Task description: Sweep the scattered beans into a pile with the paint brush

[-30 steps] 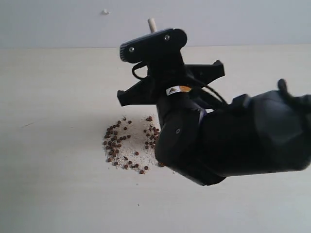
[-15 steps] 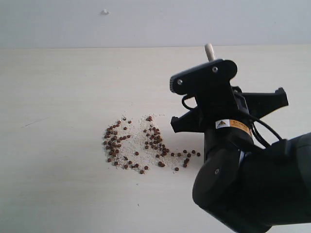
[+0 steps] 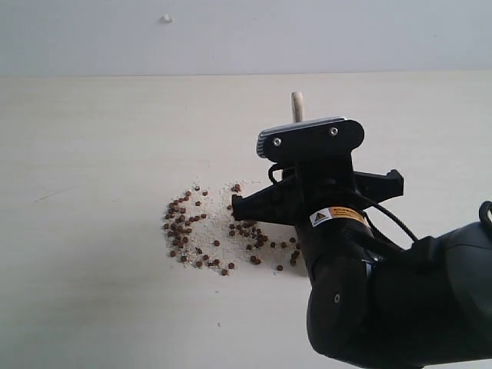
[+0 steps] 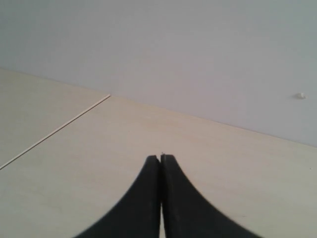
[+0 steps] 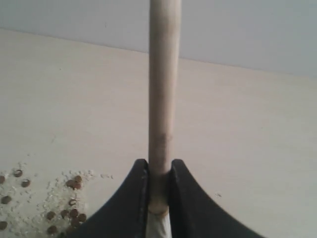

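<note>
The right jaws are closed on the paint brush (image 5: pixel 164 99) and grip its pale wooden handle, which stands upright between them. In the exterior view only the tip of the handle shows above the right arm (image 3: pixel 369 292). The bristles are hidden behind this arm, so it cannot be told whether they touch the counter (image 3: pixel 92 138). The left jaws are pressed together with nothing between them, and no bean shows in the left wrist view.

The beans (image 3: pixel 183 227) lie on the counter just beside the right arm, on its left in the exterior view. They are partly gathered, with a denser group on the far left and a second group nearer to the arm. Pale crumbs (image 3: pixel 219 211) lie between the two groups. A thin trail of single beans runs toward the arm and under its edge.

The task seems to be somewhere in the middle. The beans are in one area, but a compact pile is not there yet. What is left, most likely, is to push the trail and the right group over to the left group.
</note>
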Controlling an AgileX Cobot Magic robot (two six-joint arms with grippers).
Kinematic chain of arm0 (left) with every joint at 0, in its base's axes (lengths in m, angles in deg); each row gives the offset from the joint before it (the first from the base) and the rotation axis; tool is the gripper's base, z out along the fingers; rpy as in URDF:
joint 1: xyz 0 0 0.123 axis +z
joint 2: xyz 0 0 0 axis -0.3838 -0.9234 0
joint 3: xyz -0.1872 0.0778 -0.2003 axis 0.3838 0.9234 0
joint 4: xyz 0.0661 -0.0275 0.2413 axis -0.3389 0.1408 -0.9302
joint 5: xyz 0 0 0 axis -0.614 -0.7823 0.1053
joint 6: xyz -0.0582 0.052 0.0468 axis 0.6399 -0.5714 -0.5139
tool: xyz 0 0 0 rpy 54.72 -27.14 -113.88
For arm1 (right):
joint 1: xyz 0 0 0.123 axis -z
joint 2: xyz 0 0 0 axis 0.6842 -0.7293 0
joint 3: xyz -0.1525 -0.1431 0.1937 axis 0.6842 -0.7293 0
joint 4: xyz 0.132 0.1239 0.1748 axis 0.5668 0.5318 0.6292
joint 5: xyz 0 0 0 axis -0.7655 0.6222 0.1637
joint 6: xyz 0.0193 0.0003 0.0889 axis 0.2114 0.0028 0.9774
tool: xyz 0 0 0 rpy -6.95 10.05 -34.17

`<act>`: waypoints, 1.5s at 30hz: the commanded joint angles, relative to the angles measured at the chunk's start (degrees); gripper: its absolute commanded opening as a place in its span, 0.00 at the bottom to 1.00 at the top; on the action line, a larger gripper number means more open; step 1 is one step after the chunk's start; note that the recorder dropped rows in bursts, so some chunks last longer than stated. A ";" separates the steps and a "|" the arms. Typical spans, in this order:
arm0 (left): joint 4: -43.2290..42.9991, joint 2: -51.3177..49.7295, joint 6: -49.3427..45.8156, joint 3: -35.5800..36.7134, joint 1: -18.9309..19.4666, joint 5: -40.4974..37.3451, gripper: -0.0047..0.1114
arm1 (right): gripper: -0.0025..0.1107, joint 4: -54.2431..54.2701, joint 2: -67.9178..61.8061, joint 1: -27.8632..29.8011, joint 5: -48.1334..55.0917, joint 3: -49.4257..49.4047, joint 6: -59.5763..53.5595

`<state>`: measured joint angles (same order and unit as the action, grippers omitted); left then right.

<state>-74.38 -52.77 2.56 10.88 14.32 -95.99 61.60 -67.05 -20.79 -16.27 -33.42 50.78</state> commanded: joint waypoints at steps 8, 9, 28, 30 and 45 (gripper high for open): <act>-0.38 0.32 0.24 0.15 0.03 -0.01 0.04 | 0.02 -4.93 0.02 -0.05 2.18 5.35 10.23; -0.38 0.32 0.24 0.15 0.03 -0.01 0.04 | 0.02 -4.93 0.02 -0.05 2.18 6.40 9.26; -0.38 0.32 0.24 0.15 0.03 -0.01 0.04 | 0.02 19.68 12.86 -3.37 -1.01 9.36 -35.12; -0.38 0.32 0.24 0.15 0.03 -0.01 0.04 | 0.02 20.73 10.41 -3.37 -0.81 9.24 -34.87; -0.38 0.32 0.24 0.15 0.03 -0.01 0.04 | 0.02 5.50 -6.75 -3.37 4.77 9.48 7.47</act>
<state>-74.38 -52.77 2.56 10.88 14.32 -95.99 69.52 -72.41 -24.06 -14.08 -24.23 51.10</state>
